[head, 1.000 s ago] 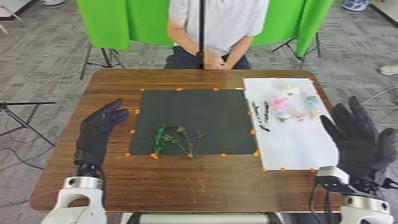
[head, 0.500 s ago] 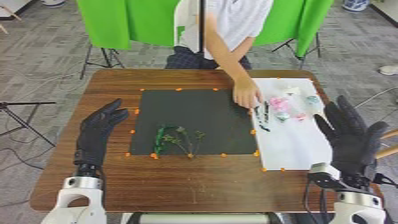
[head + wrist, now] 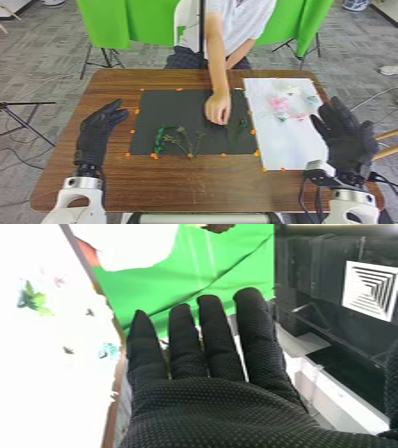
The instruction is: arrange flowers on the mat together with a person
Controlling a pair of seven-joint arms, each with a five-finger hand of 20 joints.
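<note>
My left hand (image 3: 94, 134) is open over the table's left side, beside the dark mat. My right hand (image 3: 345, 136) is over the right edge of the white sheet, open; in the right wrist view the hand (image 3: 209, 399) has straight fingers and holds nothing. Green stems (image 3: 183, 141) lie on the lower left of the dark mat (image 3: 178, 107). A person's hand (image 3: 218, 107) is over the mat's right part, with dark green stems (image 3: 234, 131) just below it. Pink flowers (image 3: 279, 104) and pale flowers (image 3: 290, 90) lie on the white sheet (image 3: 293, 145).
Orange markers line the edges of the mat and sheet. The brown table (image 3: 160, 185) extends in front of the mat. A green cloth (image 3: 129, 25) hangs behind the person. A thin black pole (image 3: 202, 30) stands at the far side.
The person's hand has reached in to the sheet's left edge, then moved left over the mat; the dark stems from the sheet are now on the mat. My right hand has shifted slightly left.
</note>
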